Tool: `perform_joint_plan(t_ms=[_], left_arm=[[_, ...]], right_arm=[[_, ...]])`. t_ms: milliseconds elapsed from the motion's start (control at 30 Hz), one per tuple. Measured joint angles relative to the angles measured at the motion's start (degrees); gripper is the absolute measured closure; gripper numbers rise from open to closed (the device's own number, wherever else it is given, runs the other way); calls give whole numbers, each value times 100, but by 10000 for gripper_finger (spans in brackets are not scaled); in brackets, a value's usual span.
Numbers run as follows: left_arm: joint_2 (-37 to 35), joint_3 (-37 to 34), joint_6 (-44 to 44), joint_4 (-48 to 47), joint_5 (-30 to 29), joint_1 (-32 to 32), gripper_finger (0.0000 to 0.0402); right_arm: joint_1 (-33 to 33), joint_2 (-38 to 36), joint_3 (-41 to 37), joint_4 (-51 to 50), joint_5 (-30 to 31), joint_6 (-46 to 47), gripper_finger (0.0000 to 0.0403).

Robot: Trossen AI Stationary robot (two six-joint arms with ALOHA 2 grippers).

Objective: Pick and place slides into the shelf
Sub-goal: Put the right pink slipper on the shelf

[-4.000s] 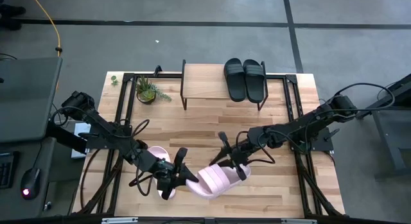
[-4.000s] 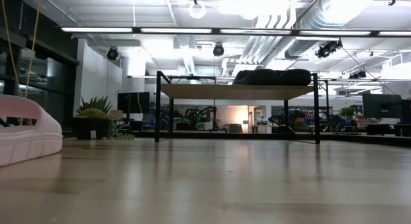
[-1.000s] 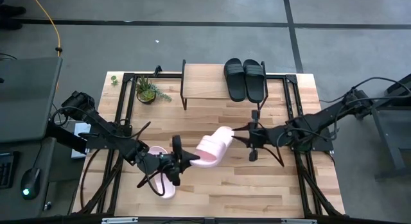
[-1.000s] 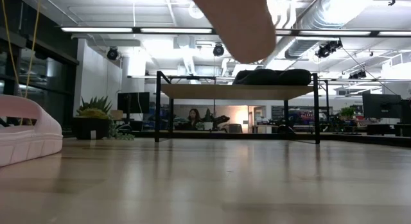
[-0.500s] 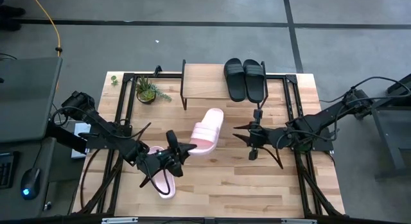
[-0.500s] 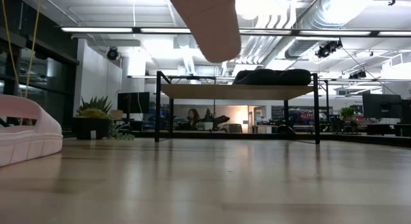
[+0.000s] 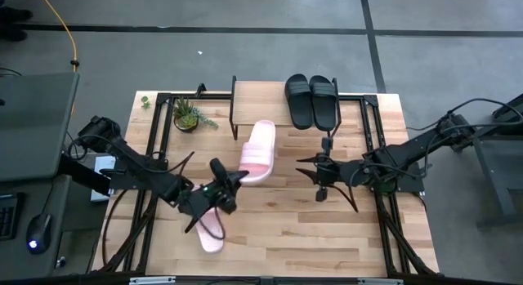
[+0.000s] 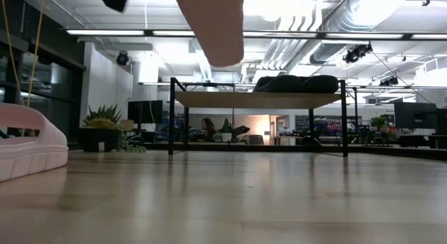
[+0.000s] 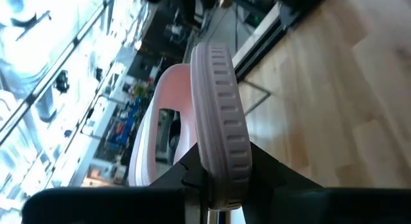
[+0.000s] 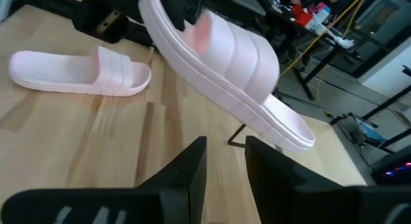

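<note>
My left gripper (image 7: 231, 180) is shut on a pale pink slide (image 7: 256, 152), held in the air over the middle of the table with its toe toward the shelf (image 7: 257, 105). The low view shows that slide (image 8: 213, 27) high above the tabletop. The second pink slide (image 7: 211, 232) lies flat on its sole near the front edge. Two black slides (image 7: 311, 100) rest side by side on the right half of the shelf top. My right gripper (image 7: 304, 171) stands open to the right of the held slide, with nothing between its fingers (image 10: 192, 166). My left gripper pinches the heel end of the pink slide's sole (image 9: 221, 176) between its two fingers, one on the top face and one on the underside. The fingers come nearly level from the table's near left and lie along the slide. The slide is lifted clear and held sole down, strap (image 9: 151, 134) facing up.
A small potted plant (image 7: 188, 115) stands at the far left beside the shelf. Black frame rails (image 7: 372, 130) run along the table's sides. Bare tabletop (image 7: 278, 220) lies between my right gripper and the front edge.
My left gripper has moved a little toward the far edge and rolled its wrist. The held pink slide has swung about, its toe going from the right toward the shelf, and stays lifted clear.
</note>
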Motion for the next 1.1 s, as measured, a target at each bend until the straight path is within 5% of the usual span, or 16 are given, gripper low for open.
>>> perform_joint_plan(t_ms=[1100], left_arm=[[33, 0, 236, -434, 1709, 2155, 355]], right_arm=[[-440, 0, -2, 4, -42, -368, 306]])
